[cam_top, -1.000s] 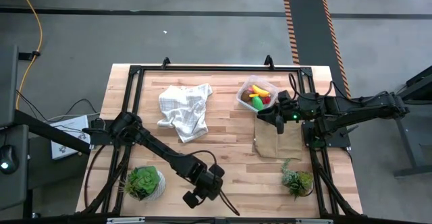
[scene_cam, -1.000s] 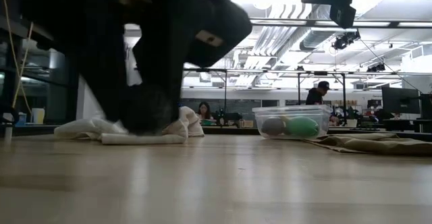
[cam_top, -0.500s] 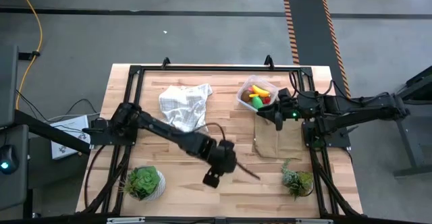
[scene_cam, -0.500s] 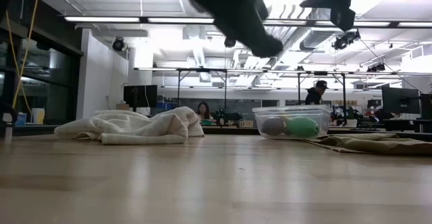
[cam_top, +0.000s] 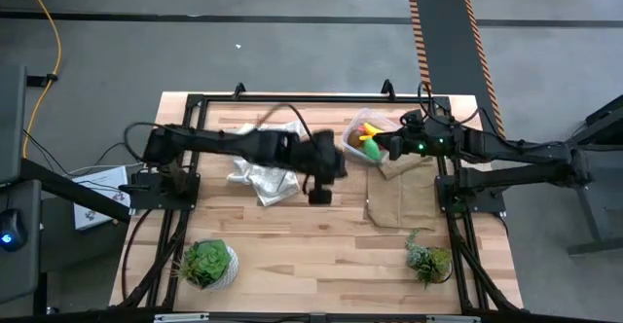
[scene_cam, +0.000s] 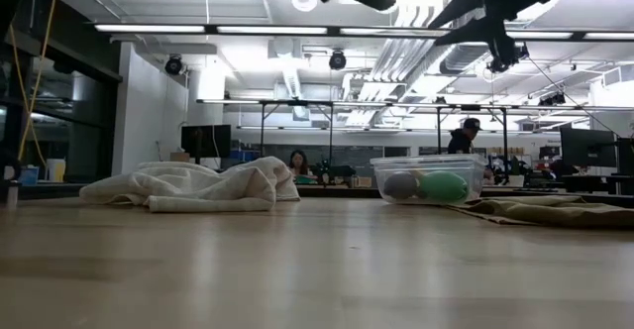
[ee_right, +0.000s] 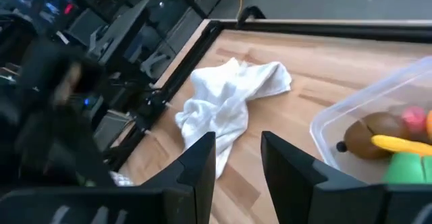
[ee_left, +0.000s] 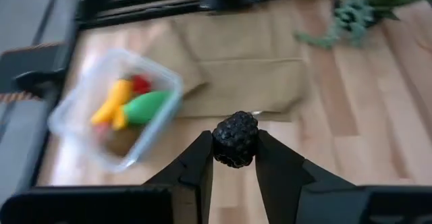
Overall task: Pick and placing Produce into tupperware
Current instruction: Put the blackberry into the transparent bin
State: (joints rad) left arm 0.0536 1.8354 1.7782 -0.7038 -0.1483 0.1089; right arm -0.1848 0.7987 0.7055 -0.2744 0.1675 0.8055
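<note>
Potted plant (cam_top: 207, 262) sat at near-left table corner; bare wood open across near half. White checked cloth (cam_top: 263, 167) lay rumpled mid-left. My left gripper (cam_top: 319, 175) hung just beside cloth's right edge, fingers clamped on dark berry (ee_left: 235, 138). A second ago it was low at near edge; since swung up toward tupperware (cam_top: 368, 136). Tupperware at far right held banana (cam_top: 373, 129), green oval (cam_top: 371, 150). My right gripper (cam_top: 393, 148) hovered at its right rim, fingers parted, empty, shifted slightly farther back. Brown cloth (cam_top: 404, 195) lay beneath.
</note>
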